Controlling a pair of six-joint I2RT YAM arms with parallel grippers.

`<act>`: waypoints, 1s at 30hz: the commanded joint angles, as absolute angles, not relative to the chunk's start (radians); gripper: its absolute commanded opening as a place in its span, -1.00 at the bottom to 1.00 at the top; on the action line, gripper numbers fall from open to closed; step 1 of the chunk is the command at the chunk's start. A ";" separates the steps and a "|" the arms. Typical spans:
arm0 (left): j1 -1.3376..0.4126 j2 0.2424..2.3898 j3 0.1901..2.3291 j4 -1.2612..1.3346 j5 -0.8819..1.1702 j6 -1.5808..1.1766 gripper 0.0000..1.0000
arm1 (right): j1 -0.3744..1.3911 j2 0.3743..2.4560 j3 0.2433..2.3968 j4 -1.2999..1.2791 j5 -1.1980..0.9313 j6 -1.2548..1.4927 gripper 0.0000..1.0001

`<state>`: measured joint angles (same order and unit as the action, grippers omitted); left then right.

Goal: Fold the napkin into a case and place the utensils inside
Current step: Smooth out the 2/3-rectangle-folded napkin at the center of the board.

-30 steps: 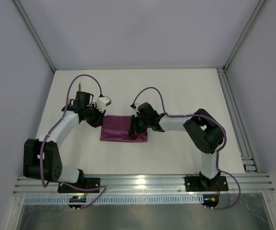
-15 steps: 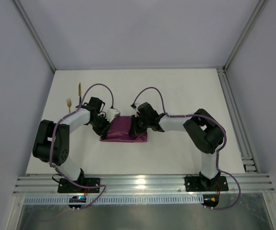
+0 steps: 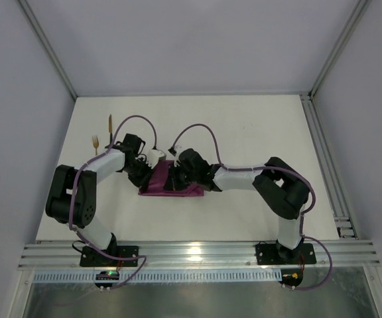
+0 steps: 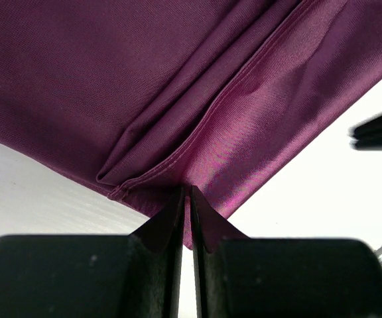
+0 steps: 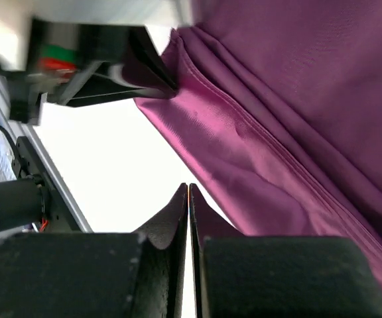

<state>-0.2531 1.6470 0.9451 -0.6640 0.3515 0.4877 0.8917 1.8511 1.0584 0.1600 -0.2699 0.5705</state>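
Left wrist view gives us what the top external view cannot: the left pincer (image 4: 185, 192) pressed together on a hem of the folded napkin (image 4: 111, 79), with cloth spreading ahead of its tips. Right wrist view shows the right pincer (image 5: 189, 189) fully together, tips at the napkin's edge; we cannot tell whether cloth is caught. Only the top external view records the fork (image 3: 95, 142) and knife (image 3: 110, 122), lying on the table (image 3: 244, 126) well apart from the napkin, beyond the left pincer's outer side.
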 commanded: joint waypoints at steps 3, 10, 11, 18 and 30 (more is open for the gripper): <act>-0.253 1.704 0.907 -0.624 0.313 0.485 -0.83 | 0.885 1.974 1.095 0.287 -0.282 0.666 -0.92; -0.253 1.710 0.907 -0.620 0.293 0.477 -0.89 | 0.858 1.893 0.924 0.301 -0.241 0.709 -0.92; -0.253 1.712 0.907 -0.618 0.291 0.479 -0.90 | 0.856 1.876 0.907 0.289 -0.236 0.703 -0.93; -0.253 1.710 0.905 -0.615 0.285 0.479 -0.92 | 0.812 1.697 0.720 0.221 -0.193 0.686 -0.92; -0.253 1.703 0.904 -0.614 0.288 0.483 -0.88 | 0.781 1.522 0.871 0.031 -0.207 0.546 -0.92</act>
<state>-0.2531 1.6489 0.9463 -0.6590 0.3439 0.4702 0.7780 1.5612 0.7654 0.0765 -0.2192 0.6182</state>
